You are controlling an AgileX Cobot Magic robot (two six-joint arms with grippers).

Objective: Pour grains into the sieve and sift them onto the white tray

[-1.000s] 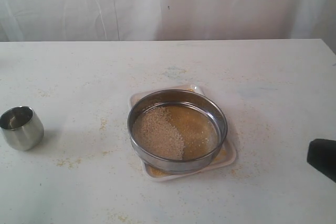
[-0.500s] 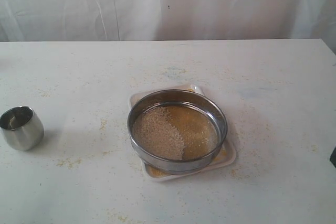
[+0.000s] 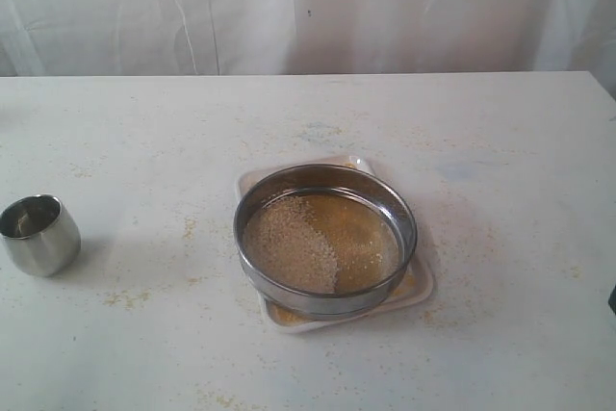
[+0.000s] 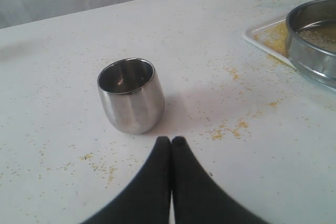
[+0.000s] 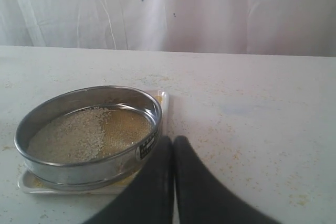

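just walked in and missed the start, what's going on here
Nothing is being handled right now. The sieve sits on the white tray with a patch of grains on one side of its mesh, and yellowish dust lies on the tray beneath. The small steel cup stands upright on the table, apart from them, looking about empty. The left claw and the right claw are both shut, holding nothing.

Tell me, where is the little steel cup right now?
In the exterior view the steel cup stands upright at the far left, well apart from the sieve in the middle.
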